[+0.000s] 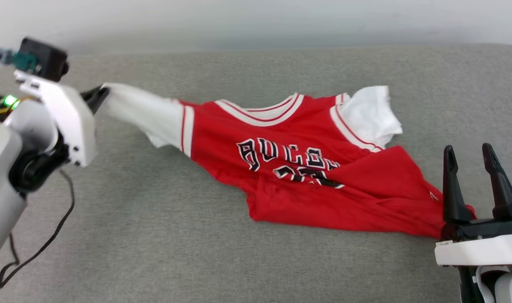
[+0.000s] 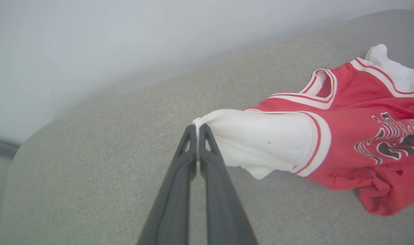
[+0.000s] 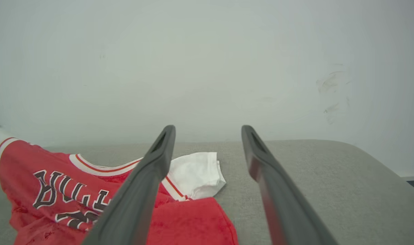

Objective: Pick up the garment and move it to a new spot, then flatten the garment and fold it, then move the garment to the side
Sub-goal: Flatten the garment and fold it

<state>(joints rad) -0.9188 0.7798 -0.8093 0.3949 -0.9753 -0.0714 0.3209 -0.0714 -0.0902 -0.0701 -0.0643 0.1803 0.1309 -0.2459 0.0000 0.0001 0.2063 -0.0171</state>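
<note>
Gray fabric cushion (image 1: pixel 155 235), your left gripper (image 2: pixel 197 126) pinched on the white sleeve (image 2: pixel 261 139) tip of the red jersey (image 1: pixel 323 181), rest sprawled beyond those fingers, your right gripper (image 1: pixel 468 146) spread open, empty, hem by its finger bases

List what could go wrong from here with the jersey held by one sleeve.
1. The left hand is shut on just the edge of the white sleeve; so thin a bite may slip out under a harder pull.
2. The right hand is open and holds nothing, so the garment may simply slide rather than stretch flat.
3. The lower hem lies bunched and folded over; dragging could set those wrinkles deeper.
</note>
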